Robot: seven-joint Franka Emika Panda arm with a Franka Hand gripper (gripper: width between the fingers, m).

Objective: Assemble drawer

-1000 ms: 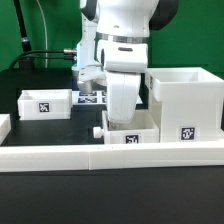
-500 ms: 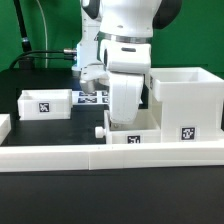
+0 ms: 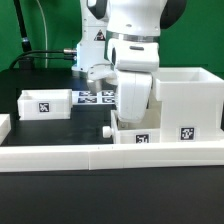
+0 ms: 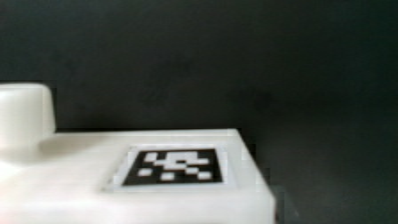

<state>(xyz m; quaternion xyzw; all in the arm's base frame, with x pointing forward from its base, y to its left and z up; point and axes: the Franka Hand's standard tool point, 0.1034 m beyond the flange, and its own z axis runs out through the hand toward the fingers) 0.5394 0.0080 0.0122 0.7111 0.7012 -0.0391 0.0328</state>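
A small white knobbed tray (image 3: 128, 137) with a square tag stands on the black table behind the low wall, close to the tall white housing (image 3: 185, 100) on the exterior view's right. My gripper (image 3: 135, 118) is lowered into this tray; its fingers are hidden by the hand and the tray wall. The tray's knob (image 3: 108, 131) points to the exterior view's left. The wrist view shows the tray's tagged face (image 4: 80, 165) and knob (image 4: 22, 115) very near, with no fingers. A second tray (image 3: 45, 103) stands at the left.
A long low white wall (image 3: 100, 156) runs along the table's front. The marker board (image 3: 93, 97) lies flat behind the arm. Cables hang at the back left. Black table surface (image 4: 267, 70) lies beyond the tray.
My hand and the tray under it have shifted together toward the exterior view's right, nearer the housing. The second tray and the housing have not moved.
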